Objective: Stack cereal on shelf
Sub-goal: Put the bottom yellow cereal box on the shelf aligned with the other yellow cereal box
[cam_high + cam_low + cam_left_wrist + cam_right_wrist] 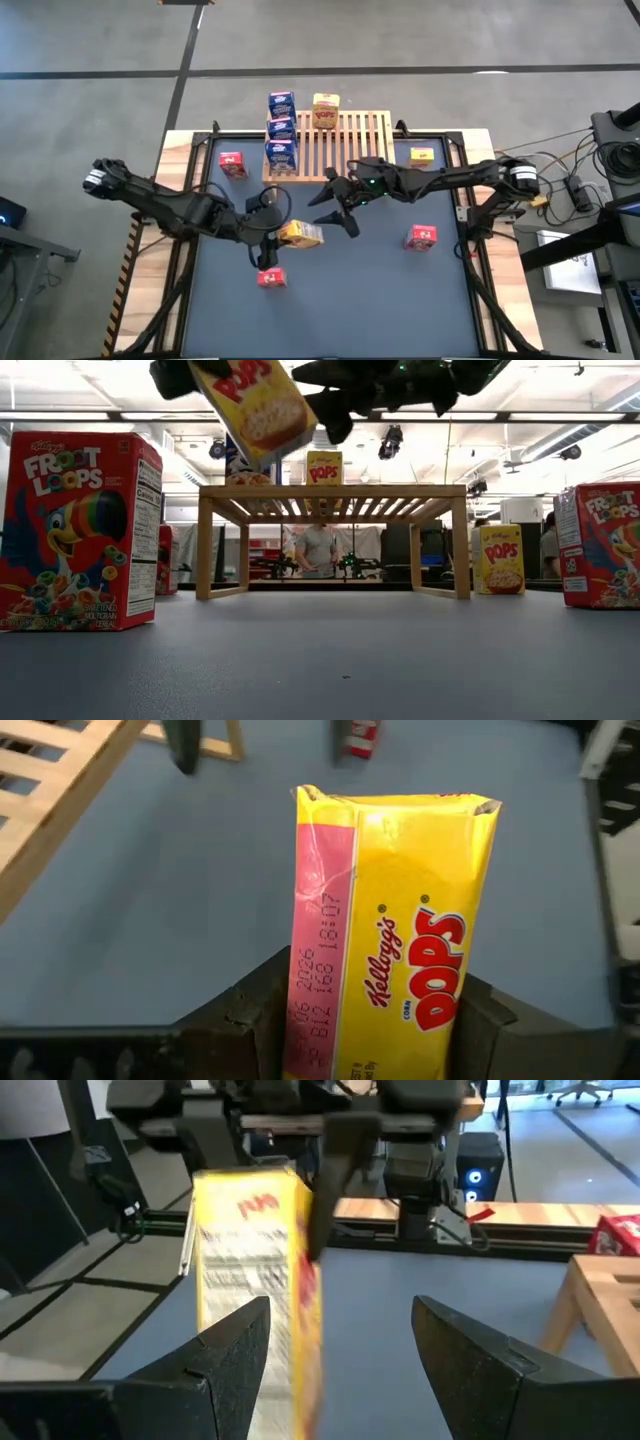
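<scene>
My left gripper point(365, 1020) is shut on a yellow cereal box point(400, 920), held in the air over the middle of the table point(300, 235) and tilted in the low view point(260, 405). My right gripper point(340, 1330) stands open just to the box's right point(338, 210), apart from it. The wooden shelf point(340, 145) stands at the far edge. On its left end sit a stack of blue boxes point(281, 130) and a yellow box point(326, 110). My left gripper pinches the yellow box between its two fingers point(250, 1030) at one end of it point(330, 1020), one finger on each of two opposite sides. The fingers come slanting down from the table's left. The box juts out beyond them, lifted clear of the table and tilted.
Red boxes stand on the table at the far left point(232, 164), near the front point(271, 278) and at the right point(421, 237). Another yellow box point(422, 155) stands right of the shelf. Free table lies between the shelf and the grippers.
</scene>
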